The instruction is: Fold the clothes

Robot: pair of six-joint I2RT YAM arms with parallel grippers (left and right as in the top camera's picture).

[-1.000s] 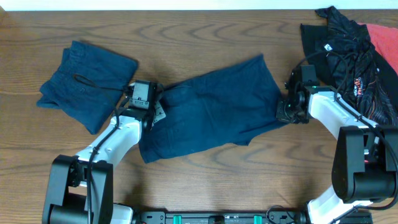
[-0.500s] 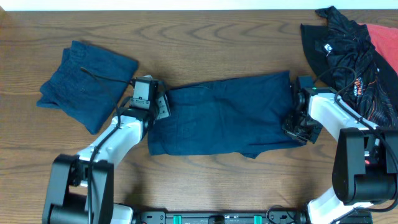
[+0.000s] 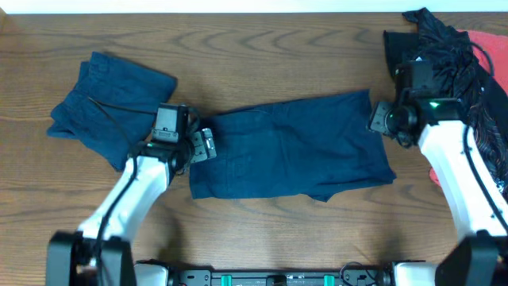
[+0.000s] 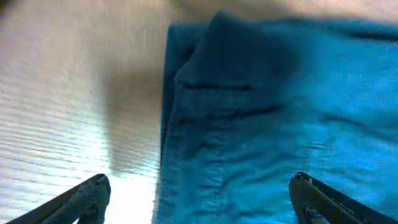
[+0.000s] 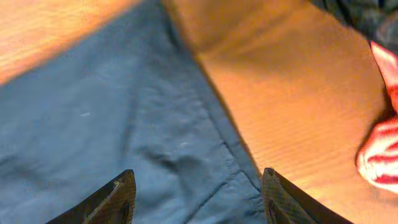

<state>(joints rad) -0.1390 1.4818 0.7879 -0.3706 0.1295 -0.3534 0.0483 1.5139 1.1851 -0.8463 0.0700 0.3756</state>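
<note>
– Overhead first: where are the shorts (image 3: 290, 147)?

– Spread flat in the middle of the tabletop (image 3: 262, 48), long side running from 9 to 3 o'clock. The waistband end is at 9 o'clock and the leg hems at 3 o'clock. A second pair (image 3: 107, 103), the same navy, lies bunched at 10 o'clock, close beside the first.

– And the left tool (image 3: 202, 145)?

– It sits at the 9 o'clock edge of the shorts, right at the waistband. On the left wrist view the left tool (image 4: 199, 208) has its jaws wide apart with nothing held. The shorts (image 4: 280, 112) fill the 3 o'clock half of that view and pale tabletop (image 4: 74, 93) the 9 o'clock half. That view is blurred, so I cannot tell whether the tool touches the cloth.

– The right one?

– The right tool (image 3: 381, 119) is just beside the shorts' 2 o'clock corner. The right wrist view shows the right tool (image 5: 196, 202) spread open and empty, with a hemmed edge of the shorts (image 5: 93, 124) running between the jaws and bare tabletop (image 5: 292, 93) toward 2 o'clock.

– Anything else?

– A black garment (image 3: 444, 56) is heaped at 2 o'clock on the tabletop, with a red striped cloth (image 3: 496, 48) at its 3 o'clock side. The red striped cloth (image 5: 379, 155) also shows at the 3 o'clock edge of the right wrist view.
</note>
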